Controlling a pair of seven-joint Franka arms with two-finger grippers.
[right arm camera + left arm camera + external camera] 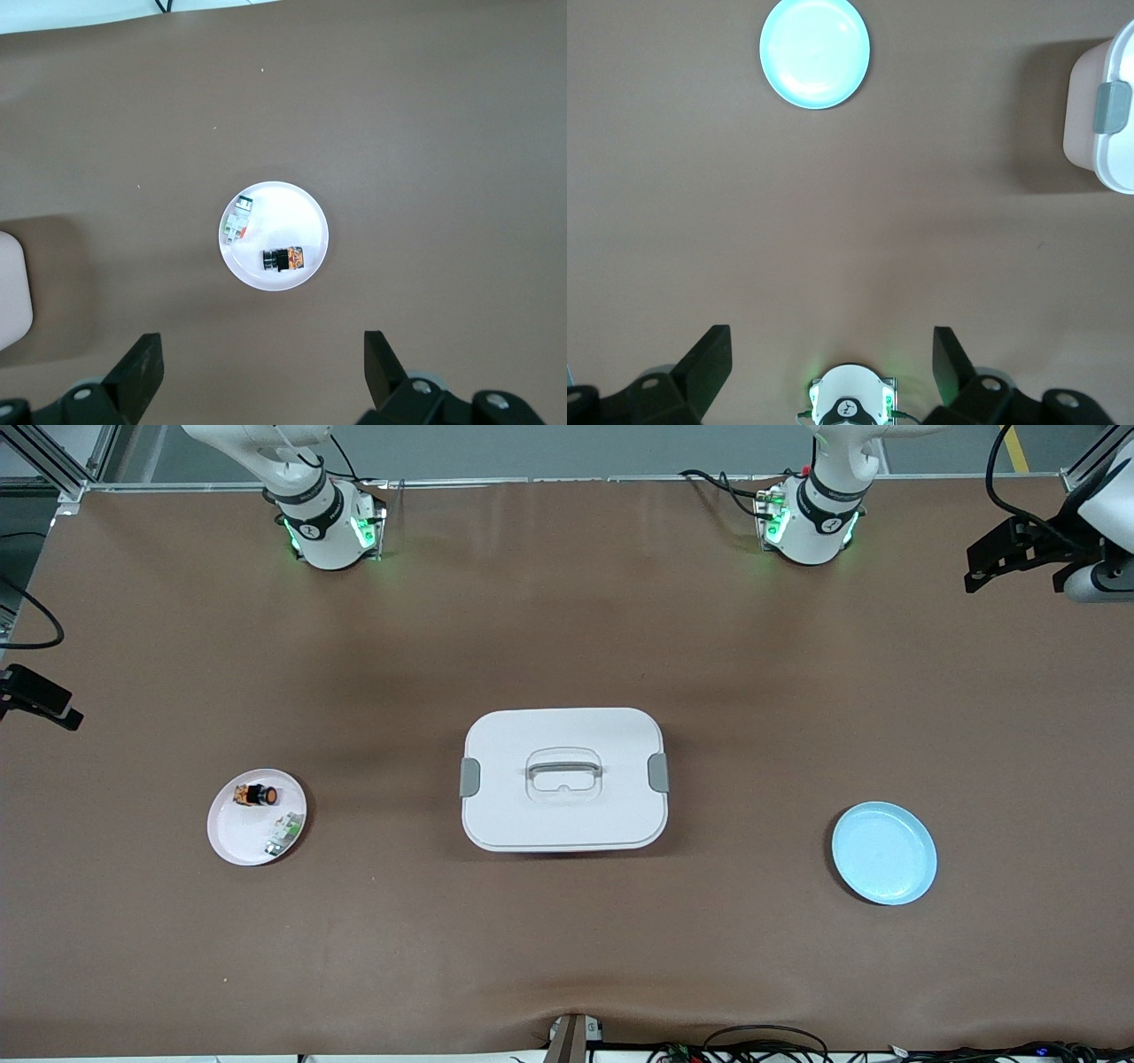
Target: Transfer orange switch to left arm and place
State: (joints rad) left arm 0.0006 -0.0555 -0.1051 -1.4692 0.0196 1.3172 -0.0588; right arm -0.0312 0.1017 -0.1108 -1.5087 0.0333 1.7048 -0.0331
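Two plates sit on the brown table [567,602], and the box [564,779] is planted dead centre of the front view between them. On the pink plate [232,841], lower left of the front frame toward the right arm's end, lies the switch [258,794], on its side, orange cap showing. Sharing that plate, a pale green-and-white part [283,833] sits nearer the front camera, apart from the switch. The blue plate [884,853], lower right of the frame toward the left arm's end, holds nothing.

Up high, the right gripper [263,372] hangs over the pink plate, its fingers [142,372] spread wide with nothing between them; the switch [283,258] shows just below centre of its wrist view. The left gripper [831,372] hovers above bare table, jaws equally wide and empty, the blue plate [815,51] at its frame's top and a corner of the box [1107,106] at the right edge.
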